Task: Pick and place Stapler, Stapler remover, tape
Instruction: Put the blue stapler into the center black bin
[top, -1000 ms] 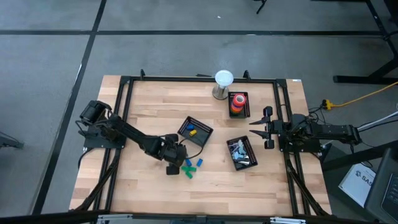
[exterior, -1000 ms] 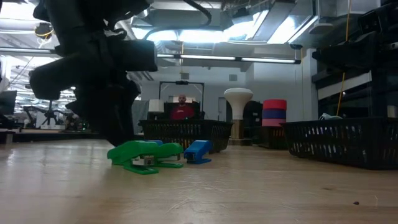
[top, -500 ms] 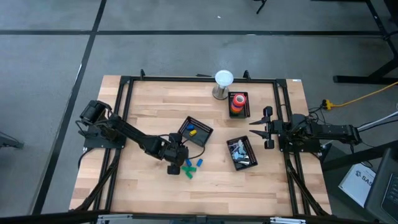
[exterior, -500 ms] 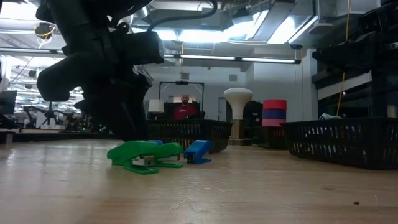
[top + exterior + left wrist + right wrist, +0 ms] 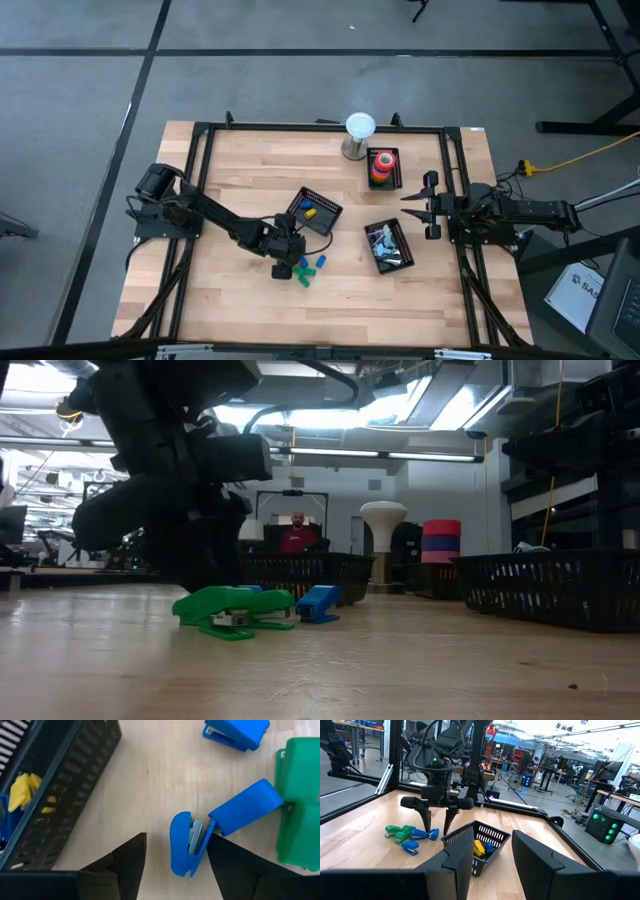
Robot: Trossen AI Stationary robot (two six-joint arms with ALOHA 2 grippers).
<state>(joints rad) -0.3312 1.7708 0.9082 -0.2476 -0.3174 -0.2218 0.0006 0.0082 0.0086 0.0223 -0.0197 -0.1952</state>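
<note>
Small blue and green staplers (image 5: 308,268) lie on the wood near the table's middle. In the left wrist view, a blue stapler (image 5: 186,845) lies hinged open with metal showing, beside a green one (image 5: 300,805) and another blue one (image 5: 235,730). My left gripper (image 5: 176,836) is open just above them, its fingers on either side of the open blue stapler's end; whether they touch it does not show. The tape rolls (image 5: 381,163) are stacked in a black basket at the far side. My right gripper (image 5: 432,205) waits open at the table's right edge.
A black basket (image 5: 313,210) holding yellow and blue items sits just beyond the left gripper. Another black basket (image 5: 388,245) with metallic pieces is to the right. A white round-topped stand (image 5: 359,130) is at the far edge. A black frame rail (image 5: 320,128) rings the table. A person shows in the room behind.
My left gripper has moved a little toward the table's right, closer to the blue and green staplers, staying open. The staplers have not moved.
</note>
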